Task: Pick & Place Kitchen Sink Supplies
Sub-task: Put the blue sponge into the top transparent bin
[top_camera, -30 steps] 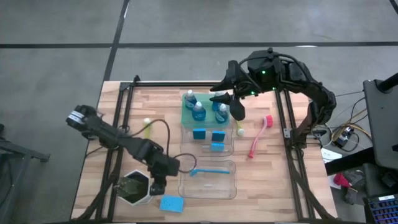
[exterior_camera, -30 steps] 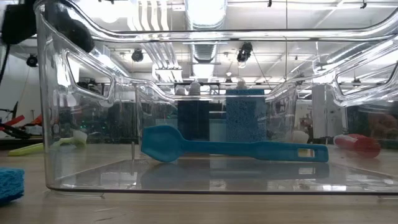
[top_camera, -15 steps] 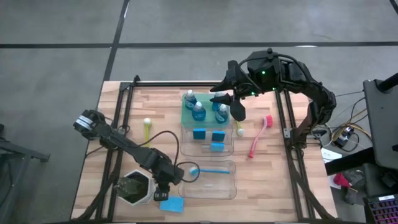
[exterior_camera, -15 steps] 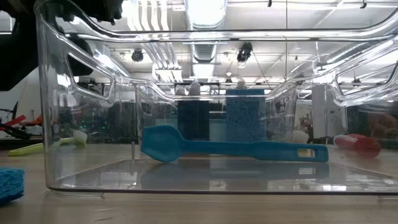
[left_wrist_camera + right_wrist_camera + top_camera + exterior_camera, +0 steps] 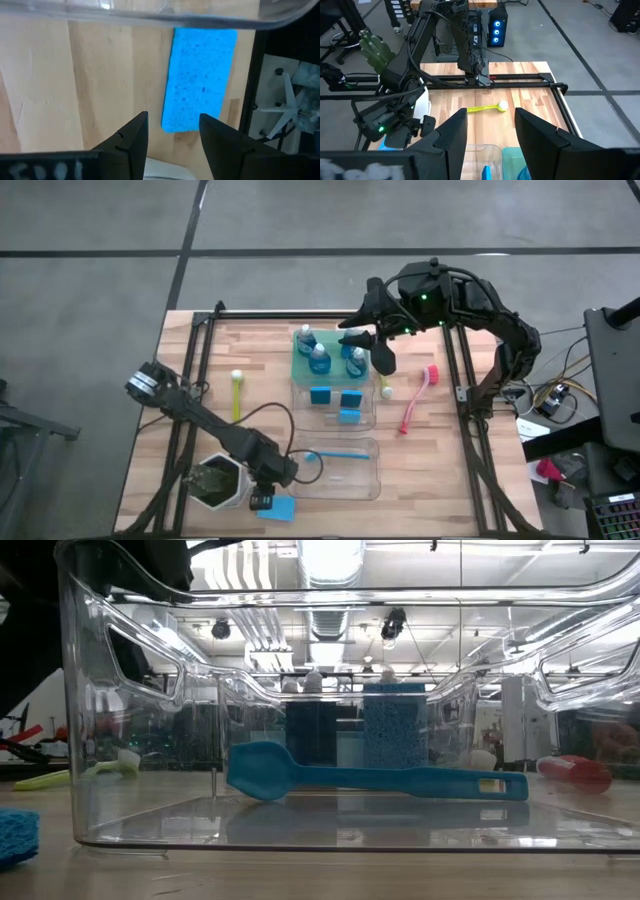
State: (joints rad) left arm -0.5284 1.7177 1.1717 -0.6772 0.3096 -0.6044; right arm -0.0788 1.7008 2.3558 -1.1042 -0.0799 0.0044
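One blue sponge (image 5: 202, 80) beside bin edge (image 5: 150, 15).

The loose sponge (image 5: 277, 508) at the near edge was hemmed in by the white plant pot (image 5: 216, 483) on one side and the clear bin (image 5: 335, 470) just beyond it. Bare wood (image 5: 60, 85) was left open beside it. The left gripper (image 5: 172, 131) was held directly over it, fingers apart. Open board (image 5: 250, 345) was seen between the yellow-green brush (image 5: 237, 388) and the green tray (image 5: 298, 370).
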